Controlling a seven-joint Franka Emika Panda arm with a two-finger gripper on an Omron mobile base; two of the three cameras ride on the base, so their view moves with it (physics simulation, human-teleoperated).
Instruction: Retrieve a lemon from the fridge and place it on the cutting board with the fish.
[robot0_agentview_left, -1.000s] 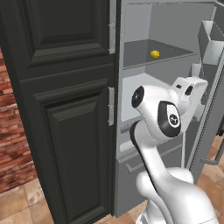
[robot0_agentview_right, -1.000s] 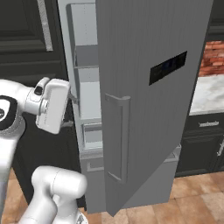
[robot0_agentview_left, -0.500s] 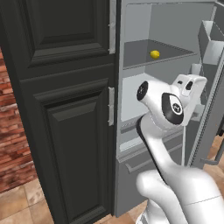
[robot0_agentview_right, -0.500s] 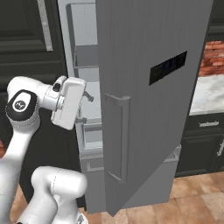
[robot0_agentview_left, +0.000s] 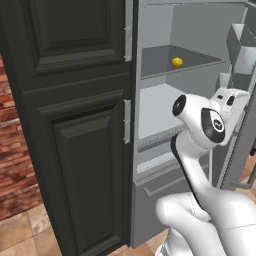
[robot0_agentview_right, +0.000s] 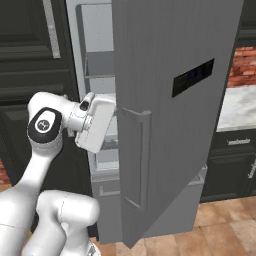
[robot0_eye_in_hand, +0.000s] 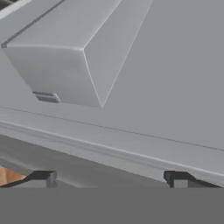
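The lemon (robot0_agentview_left: 177, 62) lies on the upper shelf (robot0_agentview_left: 165, 70) of the open fridge (robot0_agentview_left: 160, 115), small and bright yellow. My hand (robot0_agentview_left: 229, 100) hangs lower and to the right of it, beside the inner side of the door, well apart from the fruit. In the right base view the hand (robot0_agentview_right: 96, 122) points into the fridge opening, and the door edge hides its fingers. In the hand view my gripper (robot0_eye_in_hand: 111, 179) is open, its fingertips (robot0_eye_in_hand: 42, 178) wide apart with nothing between them, facing a grey door bin (robot0_eye_in_hand: 65, 65). The cutting board is out of view.
The fridge door (robot0_agentview_right: 170, 100) stands swung open at the right, with its long handle (robot0_agentview_right: 144, 155) and dark display strip (robot0_agentview_right: 193, 78). Door bins (robot0_agentview_left: 242, 47) jut out near my hand. Black panelled cabinets (robot0_agentview_left: 75, 125) flank the fridge on the left. A marble counter (robot0_agentview_right: 240, 107) lies far right.
My arm has swung the hand forward and to the right, closer to the fridge opening and the door's inner side. The lemon has not moved.
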